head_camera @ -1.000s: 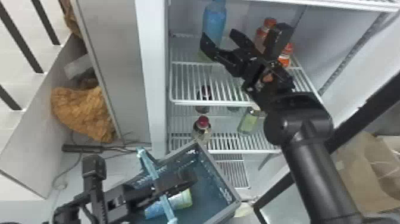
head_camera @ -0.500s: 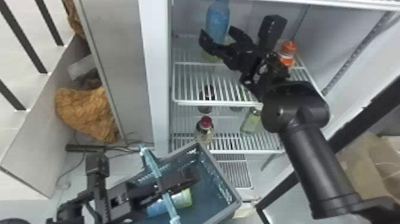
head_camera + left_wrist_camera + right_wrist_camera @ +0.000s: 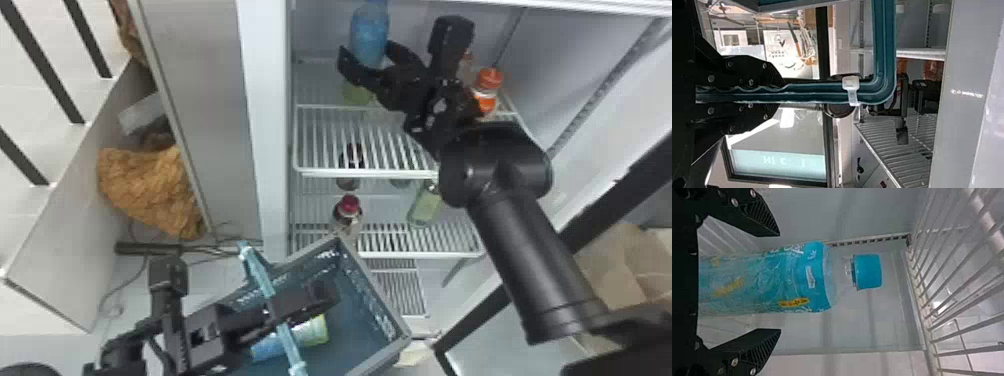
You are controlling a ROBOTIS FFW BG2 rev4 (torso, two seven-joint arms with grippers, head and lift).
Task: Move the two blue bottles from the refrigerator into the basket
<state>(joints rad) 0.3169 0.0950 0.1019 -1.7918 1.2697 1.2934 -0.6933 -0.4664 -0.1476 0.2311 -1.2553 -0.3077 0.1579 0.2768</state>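
Deeper into the fridge [image 3: 272, 100] went the open right end effector [image 3: 366, 48], around a blue bottle [image 3: 369, 30] with a bright blue cap [image 3: 868, 272]. Outside the fridge, the left end effector [image 3: 320, 296] squeezes the handle [image 3: 260, 275] of the basket [image 3: 375, 287], where another blue bottle [image 3: 266, 348] lies.

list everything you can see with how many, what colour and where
refrigerator: 1, white, ahead
shelf bottle: 1, blue, upper shelf, between right gripper's fingers
basket bottle: 1, blue and yellow-green, lying in basket
basket: 1, blue-grey, before refrigerator
handle: 1, teal, on basket
orange-capped bottle: at least 1, upper shelf
red-capped bottle: 1, dark, lower shelf
green bottle: 1, lower shelf
crumpled bundle: 1, brown, left
left gripper: 1, black, shut on handle
right gripper: 1, black, open
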